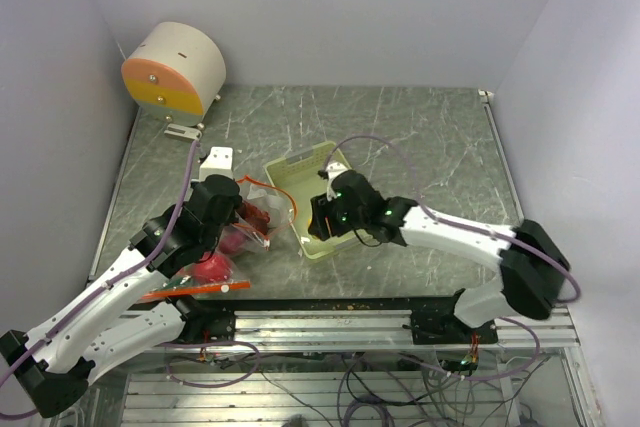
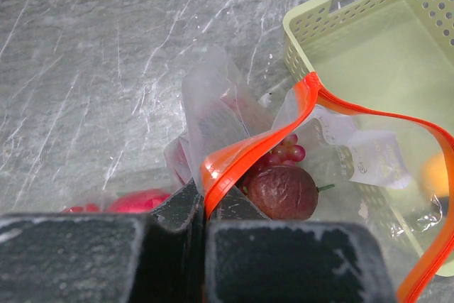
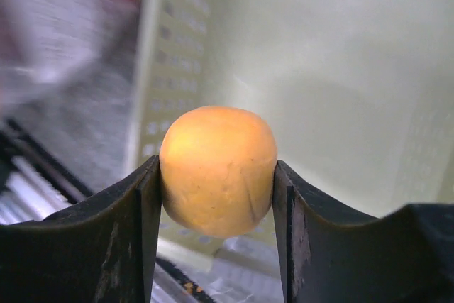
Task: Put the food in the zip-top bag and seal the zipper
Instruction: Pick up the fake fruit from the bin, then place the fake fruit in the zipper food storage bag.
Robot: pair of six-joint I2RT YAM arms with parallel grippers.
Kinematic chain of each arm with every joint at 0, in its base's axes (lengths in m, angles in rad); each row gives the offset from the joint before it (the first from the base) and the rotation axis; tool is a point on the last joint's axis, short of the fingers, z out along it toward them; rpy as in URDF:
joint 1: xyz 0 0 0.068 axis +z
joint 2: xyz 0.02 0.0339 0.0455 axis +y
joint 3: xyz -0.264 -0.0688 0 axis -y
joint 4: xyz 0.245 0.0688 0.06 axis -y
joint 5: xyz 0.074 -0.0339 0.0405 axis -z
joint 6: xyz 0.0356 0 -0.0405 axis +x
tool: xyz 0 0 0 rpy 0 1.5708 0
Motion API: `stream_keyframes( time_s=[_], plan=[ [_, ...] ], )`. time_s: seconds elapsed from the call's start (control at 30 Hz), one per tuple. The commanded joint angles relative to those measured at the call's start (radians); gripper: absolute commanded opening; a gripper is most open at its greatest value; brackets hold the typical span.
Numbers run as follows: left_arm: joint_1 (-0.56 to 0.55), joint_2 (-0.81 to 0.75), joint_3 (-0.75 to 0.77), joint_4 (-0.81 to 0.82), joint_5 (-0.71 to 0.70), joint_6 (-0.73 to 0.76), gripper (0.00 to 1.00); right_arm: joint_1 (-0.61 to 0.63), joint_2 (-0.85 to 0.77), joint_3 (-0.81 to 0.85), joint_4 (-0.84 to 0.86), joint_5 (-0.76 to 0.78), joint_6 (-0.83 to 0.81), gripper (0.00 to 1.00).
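Note:
The clear zip-top bag (image 2: 213, 97) with an orange zipper (image 2: 234, 157) lies left of the pale green tray (image 2: 312, 33). My left gripper (image 2: 206, 207) is shut on the zipper rim, holding the mouth up. Inside the bag I see a dark round fruit (image 2: 281, 192), purple grapes (image 2: 287, 152) and a pink-red piece (image 2: 135, 200). In the top view the bag (image 1: 252, 225) sits by the left gripper (image 1: 238, 217). My right gripper (image 3: 216, 172) is shut on the orange (image 3: 218, 154) over the tray's near end (image 1: 322, 222).
A round beige and orange device (image 1: 175, 69) stands at the back left, with a small white part (image 1: 217, 159) near it. A metal rail (image 1: 350, 312) runs along the table's near edge. Grey walls close in both sides.

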Motion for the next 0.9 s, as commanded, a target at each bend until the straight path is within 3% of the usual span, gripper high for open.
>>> stream_keyframes(
  time_s=[0.0,0.2,0.53,0.7,0.87],
  plan=[
    [-0.001,-0.009,0.012,0.031,-0.003,-0.002,0.07,-0.002,-0.209,0.008,0.091,-0.066,-0.064,0.23],
    [-0.003,-0.007,0.008,0.034,-0.009,-0.001,0.07,0.065,-0.34,0.031,0.2,-0.238,-0.101,0.25],
    [-0.002,-0.024,0.002,0.049,0.018,0.0,0.07,0.124,-0.153,0.184,0.326,-0.231,-0.127,0.33],
    [-0.002,-0.033,0.004,0.045,0.026,0.002,0.07,0.124,-0.023,0.243,0.343,-0.172,-0.136,0.5],
    [-0.002,-0.041,0.005,0.048,0.031,0.008,0.07,0.124,0.03,0.272,0.352,-0.157,-0.127,0.81]
  ],
)
